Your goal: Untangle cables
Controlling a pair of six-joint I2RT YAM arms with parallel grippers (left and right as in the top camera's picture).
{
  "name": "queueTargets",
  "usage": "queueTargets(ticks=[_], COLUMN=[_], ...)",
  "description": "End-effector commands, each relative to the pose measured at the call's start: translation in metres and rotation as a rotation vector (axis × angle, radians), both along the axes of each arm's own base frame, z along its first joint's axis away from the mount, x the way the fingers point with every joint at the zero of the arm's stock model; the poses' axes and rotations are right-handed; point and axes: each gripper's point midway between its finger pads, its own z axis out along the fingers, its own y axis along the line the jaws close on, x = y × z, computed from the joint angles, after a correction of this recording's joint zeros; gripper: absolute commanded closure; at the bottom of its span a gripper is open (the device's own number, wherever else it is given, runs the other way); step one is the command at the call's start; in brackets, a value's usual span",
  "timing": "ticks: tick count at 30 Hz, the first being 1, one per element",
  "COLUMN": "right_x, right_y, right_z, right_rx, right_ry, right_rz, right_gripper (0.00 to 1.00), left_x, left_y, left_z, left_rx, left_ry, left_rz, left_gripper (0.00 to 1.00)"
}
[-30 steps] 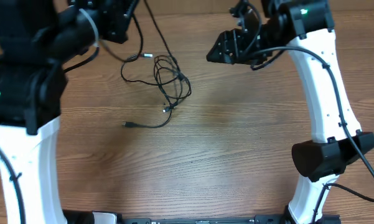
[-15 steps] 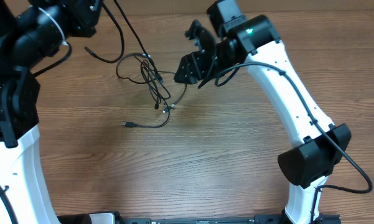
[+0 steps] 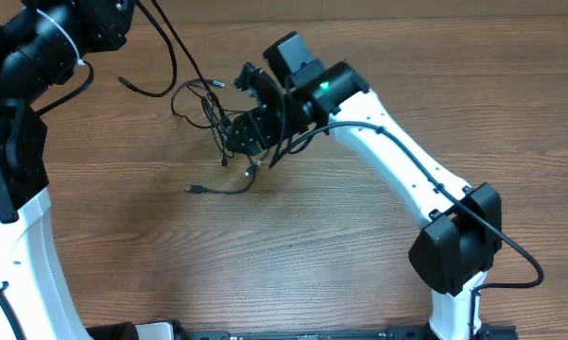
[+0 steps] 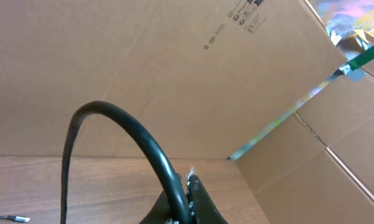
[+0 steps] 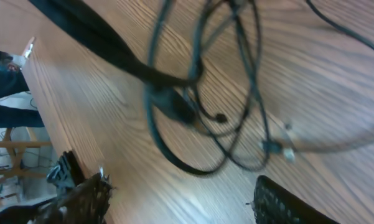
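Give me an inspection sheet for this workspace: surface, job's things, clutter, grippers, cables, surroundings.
Surface: wooden table, no damage seen.
Job's things: cables knotted in a loose bundle toward the far left; one plug end lies apart, nearer the front.
Clutter: nothing seen.
Grippers: left gripper shut on a raised strand of the cables; right gripper open, low over the bundle.
Cables: black arm wire loops beside the right arm's base.
Surroundings: cardboard boxes beyond the table.

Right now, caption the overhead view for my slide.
Open right gripper poised over the tangled black cables on the wooden table.
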Motion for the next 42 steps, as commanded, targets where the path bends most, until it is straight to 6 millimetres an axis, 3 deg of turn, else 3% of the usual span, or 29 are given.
queueTargets(ticks=[1, 7, 9, 10, 13, 18, 20, 23, 28, 31, 32, 34, 38, 42], right_x=[-0.006, 0.01, 0.021, 0.025, 0.035, 0.042, 0.042, 0.043, 0.049, 0.055, 0.057, 0.061, 0.072, 0.077], right_y=[0.014, 0.026, 0.019, 0.015, 0.0, -0.023, -0.028, -0.031, -0.044, -0.066, -0.077, -0.093, -0.15, -0.232], right_z=[-0.013, -0.033, -0.044, -0.048, -0.054, -0.06, -0.054, -0.026, 0.048, 0.08, 0.085, 0.079, 0.048, 0.029], right_rx=[0.008, -0.017, -0.076, -0.106, -0.182, -0.237, -0.213, -0.116, 0.062, 0.094, 0.092, 0.048, -0.147, -0.375], right_ry=[-0.015, -0.11, -0.14, -0.152, -0.184, -0.129, -0.101, -0.077, -0.126, -0.18, -0.184, -0.16, -0.053, -0.016], right_rz=[0.03, 0.006, -0.033, -0.051, -0.102, -0.203, -0.205, -0.189, -0.192, -0.238, -0.262, -0.322, -0.618, -0.93], right_gripper=[0.28, 0.39, 0.58, 0.76, 0.96, 0.96, 0.96, 0.96, 0.96, 0.96, 0.96, 0.96, 0.96, 0.96], left_x=[-0.008, -0.007, -0.007, -0.006, -0.004, -0.007, -0.01, -0.013, -0.015, -0.019, -0.024, -0.03, -0.036, -0.031], left_y=[-0.001, -0.001, 0.002, 0.005, 0.021, 0.043, 0.042, 0.034, 0.024, 0.018, 0.013, 0.01, 0.009, 0.019], left_z=[0.009, 0.013, 0.015, 0.015, 0.016, 0.016, 0.015, 0.013, 0.016, 0.031, 0.048, 0.065, 0.088, 0.094], left_rx=[-0.01, -0.028, -0.042, -0.051, -0.081, -0.119, -0.124, -0.128, -0.148, -0.187, -0.191, -0.193, -0.237, -0.256], left_ry=[-0.023, -0.031, -0.032, -0.028, -0.014, 0.004, 0.011, 0.021, 0.022, -0.011, -0.071, -0.138, -0.197, -0.217], left_rz=[-0.008, -0.006, 0.004, 0.012, 0.058, 0.078, 0.047, -0.013, -0.1, -0.142, -0.187, -0.22, -0.228, -0.174], left_gripper=[0.96, 0.96, 0.96, 0.96, 0.96, 0.96, 0.96, 0.96, 0.96, 0.96, 0.96, 0.96, 0.96, 0.96])
